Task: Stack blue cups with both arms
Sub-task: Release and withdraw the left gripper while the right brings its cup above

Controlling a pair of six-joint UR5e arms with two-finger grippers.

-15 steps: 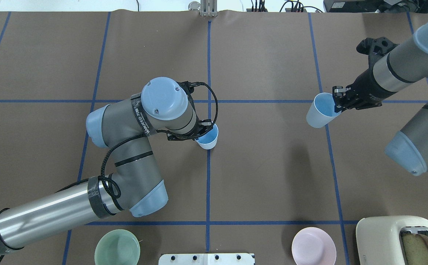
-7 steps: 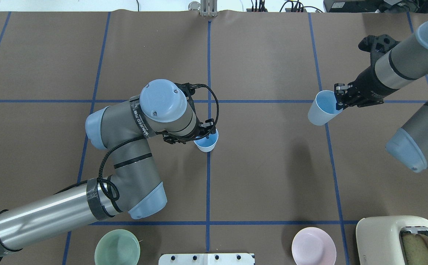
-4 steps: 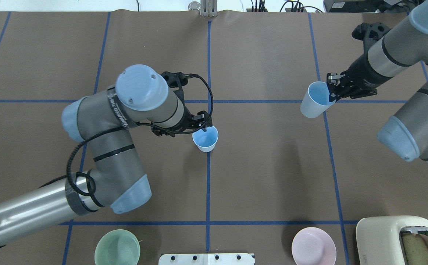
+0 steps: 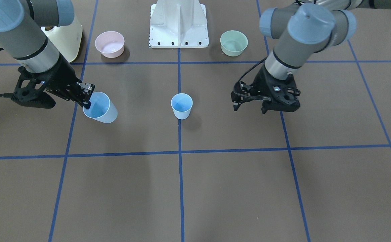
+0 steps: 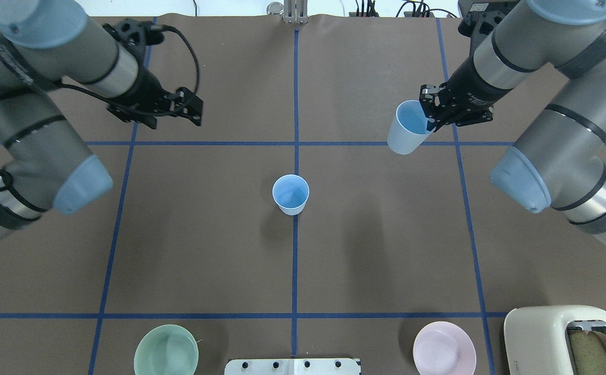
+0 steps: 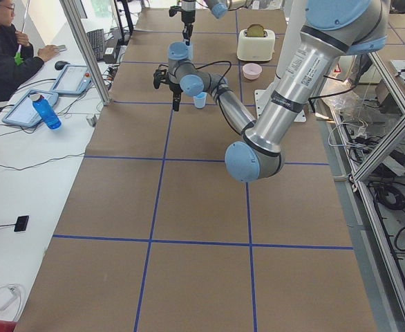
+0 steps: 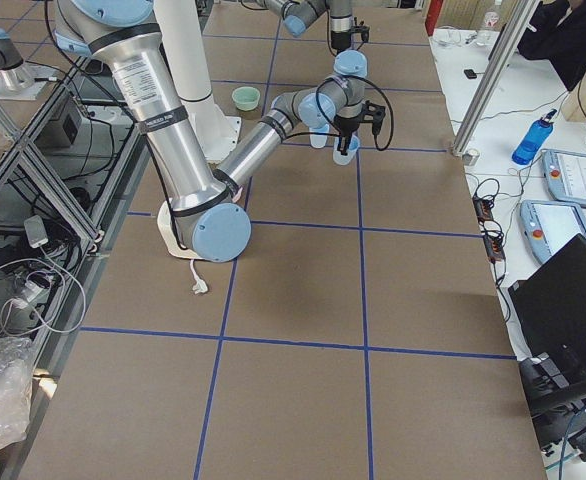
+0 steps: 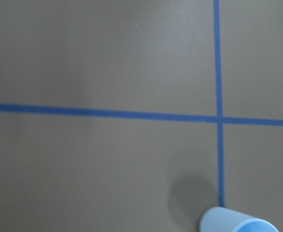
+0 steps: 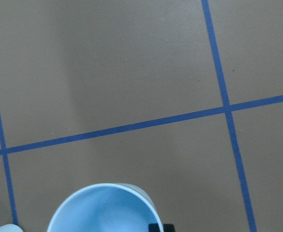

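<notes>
One blue cup (image 5: 290, 194) stands upright and alone on the table's centre line, nearer than the crossing; it also shows in the front view (image 4: 181, 106) and at the bottom of the left wrist view (image 8: 238, 224). My left gripper (image 5: 198, 111) is open and empty, well to the left of that cup and farther out on the table; the front view (image 4: 249, 108) shows it too. My right gripper (image 5: 430, 117) is shut on the rim of the second blue cup (image 5: 406, 127) and holds it tilted above the table, right of centre. This cup fills the bottom of the right wrist view (image 9: 103, 210).
A mint-green bowl (image 5: 166, 349) and a pink bowl (image 5: 444, 347) sit at the near edge, either side of the white pedestal base (image 5: 292, 366). A cream toaster (image 5: 568, 338) with bread stands at the near right corner. Blue tape lines grid the brown table.
My left gripper let go of the centre cup and drew far back to the left and outward. My right gripper carried its cup a little left and farther out.
</notes>
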